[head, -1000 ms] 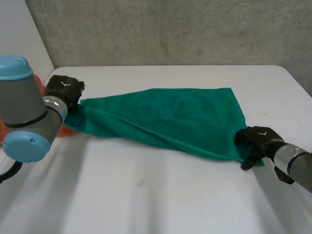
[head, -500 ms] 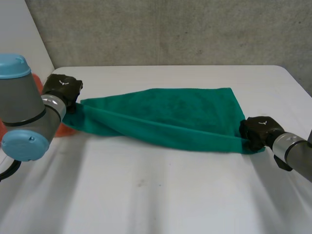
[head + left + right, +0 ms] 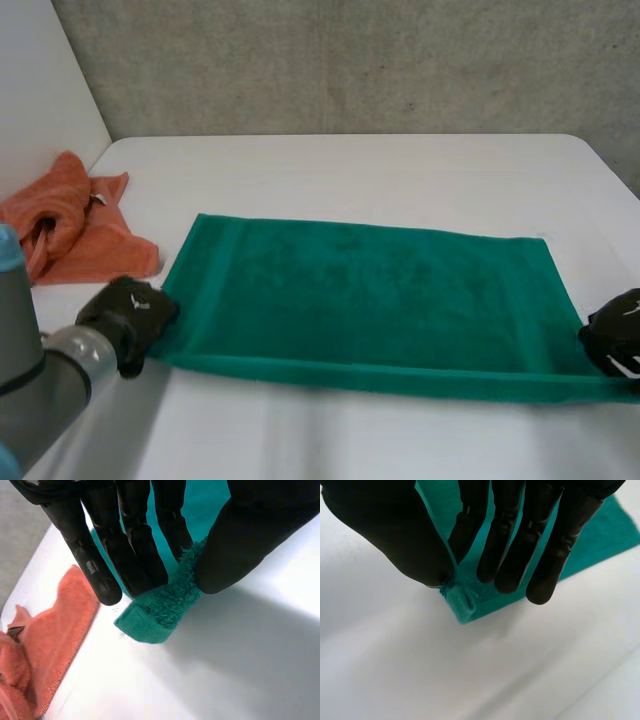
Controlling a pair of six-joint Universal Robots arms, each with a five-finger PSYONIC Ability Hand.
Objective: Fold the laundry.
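While apart, hands (image 3: 128, 312) (image 3: 617, 336) at towel (image 3: 370, 290) corners.

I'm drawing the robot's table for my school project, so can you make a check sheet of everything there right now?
Surface: white table, plain top.
Job's things: green towel spread flat; orange cloth crumpled beside its left end, not touching.
Clutter: nothing seen.
Robot hands: left robot hand pinches the towel's near left corner; right robot hand pinches the near right corner.
Cables: nothing seen.
Surroundings: grey wall behind the table.
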